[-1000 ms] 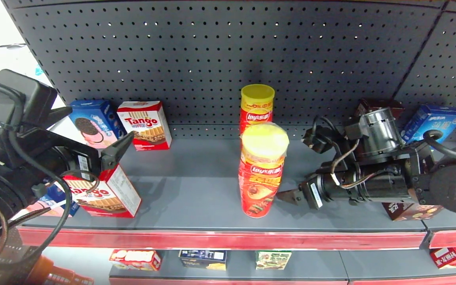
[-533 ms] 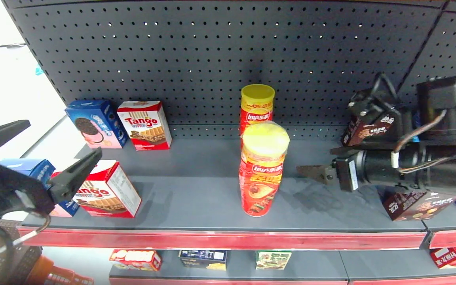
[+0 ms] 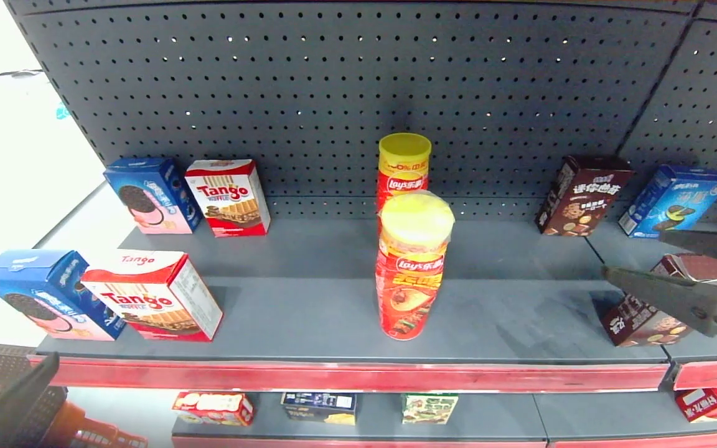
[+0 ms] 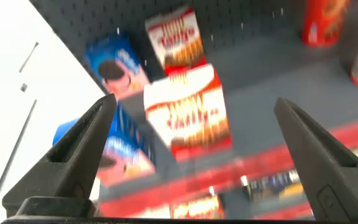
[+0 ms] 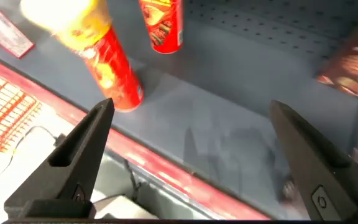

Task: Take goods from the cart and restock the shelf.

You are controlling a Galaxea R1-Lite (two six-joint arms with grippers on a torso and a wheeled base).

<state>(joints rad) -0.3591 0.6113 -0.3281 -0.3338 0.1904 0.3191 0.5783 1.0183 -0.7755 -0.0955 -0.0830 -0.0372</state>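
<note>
Head view, L gripper [image 4: 194, 101], R gripper [image 3: 632, 252] withdrawn

Chip can [image 3: 411, 267] seemingly upright on shelf [image 3: 309, 298]

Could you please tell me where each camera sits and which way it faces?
Head view: on the head, facing forward and down at the shelf; right gripper at right, jaws open.
Left wrist view: on the left wrist, facing the front wafer box past the left gripper, jaws open.
Right wrist view: on the right wrist, facing down at the empty shelf between open jaws.
Shared: head and left wrist, the wafer box; head and right wrist, the chip can.
</note>
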